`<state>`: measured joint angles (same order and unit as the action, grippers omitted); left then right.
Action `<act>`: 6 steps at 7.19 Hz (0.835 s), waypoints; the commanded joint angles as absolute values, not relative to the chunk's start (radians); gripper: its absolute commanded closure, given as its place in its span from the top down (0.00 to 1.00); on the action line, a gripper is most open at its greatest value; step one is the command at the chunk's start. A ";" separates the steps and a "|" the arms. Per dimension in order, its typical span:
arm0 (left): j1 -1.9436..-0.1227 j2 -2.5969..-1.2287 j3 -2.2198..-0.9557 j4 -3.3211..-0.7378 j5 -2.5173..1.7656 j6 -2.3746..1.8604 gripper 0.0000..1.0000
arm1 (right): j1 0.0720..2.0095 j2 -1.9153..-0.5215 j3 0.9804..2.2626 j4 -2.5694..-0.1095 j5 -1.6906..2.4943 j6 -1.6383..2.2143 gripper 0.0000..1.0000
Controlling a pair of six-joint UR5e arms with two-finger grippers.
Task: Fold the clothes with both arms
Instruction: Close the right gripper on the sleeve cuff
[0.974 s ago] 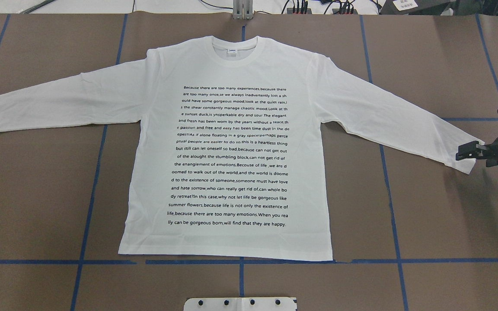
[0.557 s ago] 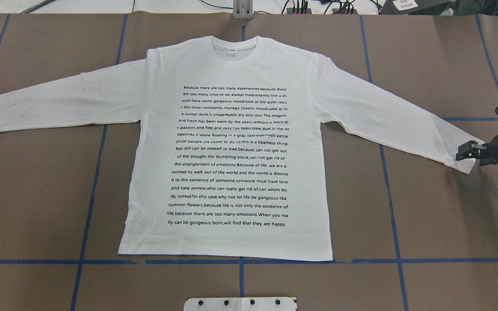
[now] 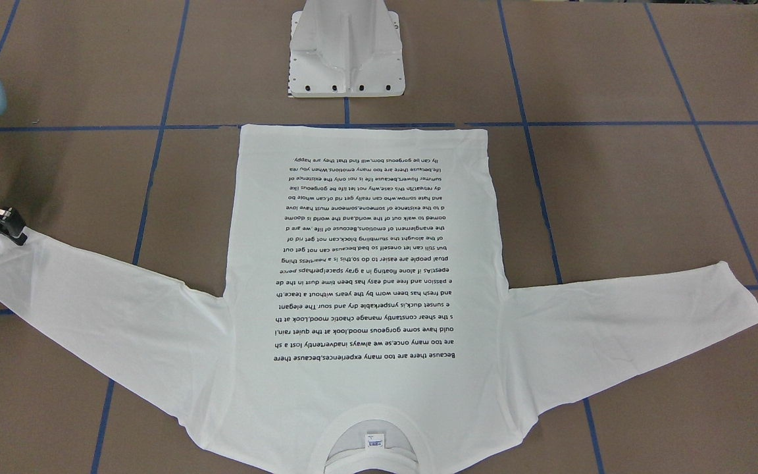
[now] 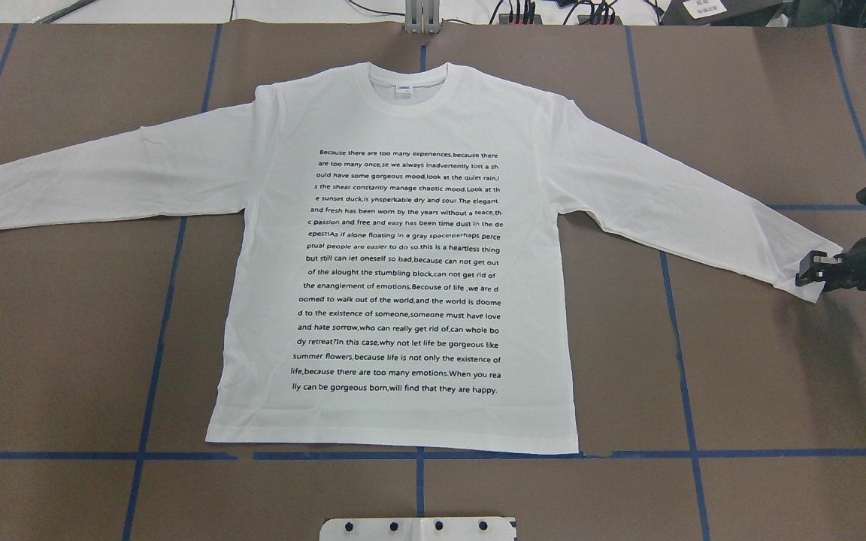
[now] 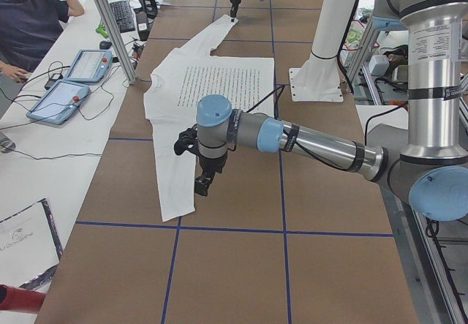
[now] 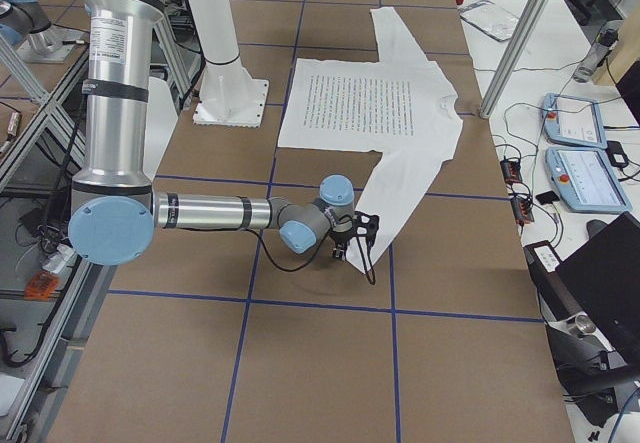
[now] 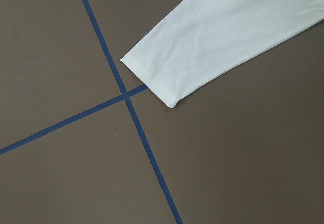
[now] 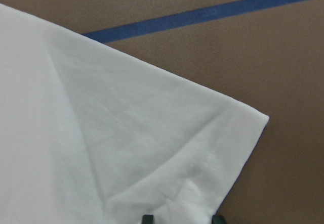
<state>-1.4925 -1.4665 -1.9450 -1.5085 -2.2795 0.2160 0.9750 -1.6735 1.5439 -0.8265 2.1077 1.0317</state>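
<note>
The shirt (image 4: 403,255) lies flat on the brown table (image 4: 764,391) with its printed text (image 4: 401,270) facing up. Both sleeves are spread out to the sides and the collar (image 4: 408,89) is at the edge far from the robot.

The right gripper (image 4: 815,272) is down on the cuff of the right sleeve (image 4: 666,203), at the very end of the cloth. In the right wrist view, its two fingertips (image 8: 147,218) show at the bottom edge with a small raised ridge of cuff (image 8: 217,148) bunched between them. Creases fan out from that spot, so the jaws appear to be pinching the cuff. The rest of that sleeve runs away from the jaws toward the body of the shirt. The hem corner is just beyond the fingertips, and a blue tape line (image 8: 212,12) crosses the table farther off.

The left gripper (image 5: 202,185) points down above the table, just beside the end of the left sleeve (image 4: 102,176) and apart from the cloth. It shows clearly only from the side, so I cannot tell how its jaws stand. The left wrist camera looks down on the left cuff (image 7: 149,75), which lies flat. The cuff's corner sits just beside a crossing of blue tape lines (image 7: 125,95).
</note>
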 commanded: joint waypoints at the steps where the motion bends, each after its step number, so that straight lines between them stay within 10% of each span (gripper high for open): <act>1: -1.493 -1.466 -1.945 -1.508 -2.279 0.215 1.00 | 0.976 -1.675 1.555 -0.825 2.108 1.031 0.00; 6: -1.500 -1.466 -1.954 -1.502 -2.281 0.212 1.00 | 0.979 -1.486 1.576 -0.841 2.048 1.020 0.00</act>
<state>-1.4988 -1.4665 -1.9534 -1.5025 -2.2805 0.2122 0.9787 -1.5722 1.5836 -0.8316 2.0710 1.0200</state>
